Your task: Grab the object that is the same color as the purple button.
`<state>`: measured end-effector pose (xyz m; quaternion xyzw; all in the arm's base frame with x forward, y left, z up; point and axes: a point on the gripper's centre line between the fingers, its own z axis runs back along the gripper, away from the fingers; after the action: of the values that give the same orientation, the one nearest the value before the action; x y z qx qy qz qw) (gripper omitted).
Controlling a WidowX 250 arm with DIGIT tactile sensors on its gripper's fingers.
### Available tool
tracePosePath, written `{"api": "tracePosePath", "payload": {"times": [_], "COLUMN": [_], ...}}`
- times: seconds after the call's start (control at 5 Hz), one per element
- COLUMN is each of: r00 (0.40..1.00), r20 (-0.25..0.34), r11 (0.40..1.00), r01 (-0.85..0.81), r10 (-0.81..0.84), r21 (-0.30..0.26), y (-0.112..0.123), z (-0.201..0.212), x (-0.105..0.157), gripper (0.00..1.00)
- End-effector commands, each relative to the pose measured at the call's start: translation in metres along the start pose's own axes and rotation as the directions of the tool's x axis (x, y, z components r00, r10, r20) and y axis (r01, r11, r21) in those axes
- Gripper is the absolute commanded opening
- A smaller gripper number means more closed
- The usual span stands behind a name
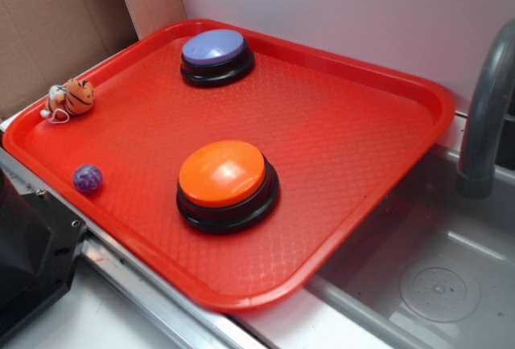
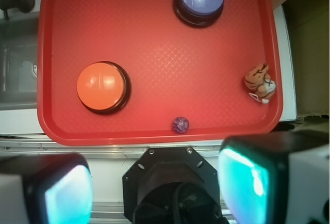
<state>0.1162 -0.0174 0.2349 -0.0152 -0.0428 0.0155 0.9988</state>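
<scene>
A red plastic tray (image 1: 378, 136) with a textured diamond-pattern floor and a raised rim sits on a metal counter beside a grey sink basin (image 1: 438, 289), with a grey curved faucet pipe (image 1: 485, 108) rising at the sink's far edge. 4 items rest on the tray floor, all apart from one another. The large round push button with a lavender-purple domed top and black base (image 1: 216, 55) stands upright near the tray's far rim. A same-shaped round push button with an orange domed top and black base (image 1: 226, 184) stands upright nearer the tray's middle, toward the near rim. The tiny purple ball with a mottled surface (image 1: 88, 178) lies on the tray floor close to the rim nearest the robot, well apart from both buttons; in the wrist view it appears just inside that rim, between the orange button and the tray's corner. A small orange striped tiger toy (image 1: 71, 98) lies on its side near another rim, with a white loop or cord at its end. The robot's gripper (image 2: 154, 182) is off the tray, above the counter edge, with its 2 pale translucent fingers (image 2: 67, 193) spread wide at the bottom of the wrist view; the jaws stand released and hold nothing. Brown cardboard (image 1: 56, 19) stands behind the tray.
</scene>
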Motion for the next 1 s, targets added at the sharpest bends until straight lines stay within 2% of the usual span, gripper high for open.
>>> {"api": "tracePosePath", "payload": {"times": [0.0, 0.2, 0.6, 0.8], "r00": [1.0, 0.999, 0.997, 0.998], "r20": [0.0, -0.054, -0.052, -0.046], "r11": [1.0, 1.0, 0.996, 0.994], "r01": [0.0, 0.003, 0.065, 0.052], "r10": [0.0, -0.003, -0.061, -0.048], "r21": [0.0, -0.004, 0.069, 0.093], "y": [0.0, 0.03, 0.048, 0.052], "z": [0.0, -0.05, -0.12, -0.145], "x": [0.0, 0.011, 0.011, 0.001], "gripper": [1.0, 1.0, 1.0, 1.0]}}
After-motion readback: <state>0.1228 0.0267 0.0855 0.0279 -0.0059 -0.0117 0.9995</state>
